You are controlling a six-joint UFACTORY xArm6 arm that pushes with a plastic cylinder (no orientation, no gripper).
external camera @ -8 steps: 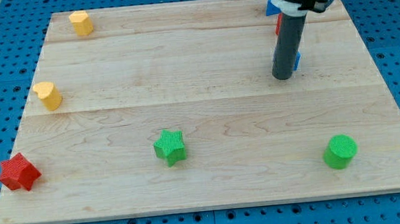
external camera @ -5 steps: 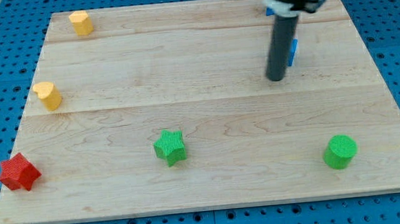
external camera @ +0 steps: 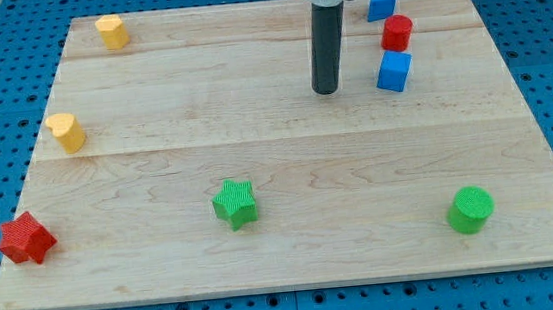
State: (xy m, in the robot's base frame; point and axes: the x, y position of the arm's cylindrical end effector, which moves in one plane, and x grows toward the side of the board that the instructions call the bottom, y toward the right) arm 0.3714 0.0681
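My tip [external camera: 326, 90] rests on the wooden board [external camera: 278, 175] in the upper middle, touching no block. The nearest block is a blue cube [external camera: 394, 70], a short way to the tip's right. Above that cube sits a red cylinder [external camera: 397, 32], and above that another blue block [external camera: 380, 3] near the board's top edge. The rod rises straight from the tip to the view's top.
A yellow block [external camera: 111, 32] sits at the top left and a second yellow block [external camera: 67, 131] at the left edge. A red star [external camera: 25, 238] lies bottom left, a green star [external camera: 234, 202] lower middle, a green cylinder [external camera: 470, 208] bottom right.
The rod has slid to the view's left and slightly up, away from the blue cube, uncovering the red cylinder and both blue blocks. Only the blue cube has visibly moved, slightly up the view.
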